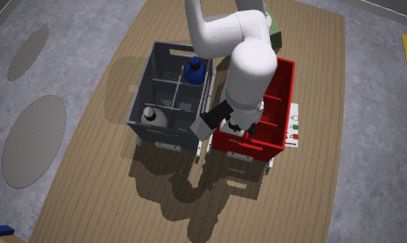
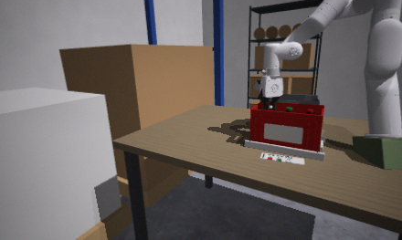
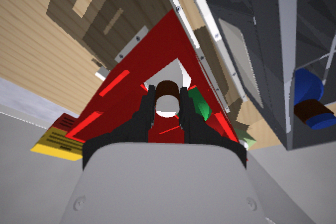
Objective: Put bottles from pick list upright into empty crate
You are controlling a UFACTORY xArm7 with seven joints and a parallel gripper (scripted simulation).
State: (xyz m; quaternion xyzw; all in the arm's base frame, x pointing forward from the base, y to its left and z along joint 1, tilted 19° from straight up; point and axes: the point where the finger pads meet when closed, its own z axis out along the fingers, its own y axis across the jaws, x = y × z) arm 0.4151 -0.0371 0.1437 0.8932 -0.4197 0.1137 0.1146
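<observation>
Mottled blue-grey floor surrounds a wooden table (image 1: 83, 182) (image 2: 192, 139) whose long, parallel grain runs beneath two crates, while a plain pale wall (image 2: 105, 15) stands behind a large tan cardboard box (image 2: 174, 79) and a black metal shelf rack (image 2: 249, 57). On the table, the smooth white jointed arm (image 1: 252, 57) (image 2: 386, 52) reaches over the red rectangular crate (image 1: 289, 99) (image 2: 312, 134) (image 3: 125, 75), whose thin walls have slotted handholds and whose inside is split by dividers. Just beside it sits the dark grey crate (image 1: 131, 110) (image 3: 275, 90), also divided into compartments; a blue bottle (image 1: 194, 74) (image 3: 309, 87) with a brown neck and blue cap stands in one, and a white bottle (image 1: 154, 118) with a brown neck and white cap in another, diagonally across. In the red crate, a green cap (image 2: 289, 109) and a red cap (image 2: 311, 111) show at the rim. The black-fingered gripper (image 1: 242, 127) (image 2: 269, 106) (image 3: 167, 95) is partly closed around the brown neck of a white-capped bottle (image 1: 227, 127) (image 3: 167, 90), which is inside the red crate's corner compartment. A blank pale panel (image 2: 283, 133) marks the red crate's side. Beside that crate, the white paper pick list (image 1: 292, 140) (image 2: 297, 161) carries a green square and a red square, with an uncoloured one in line; its small black figures are too blurred to read.
</observation>
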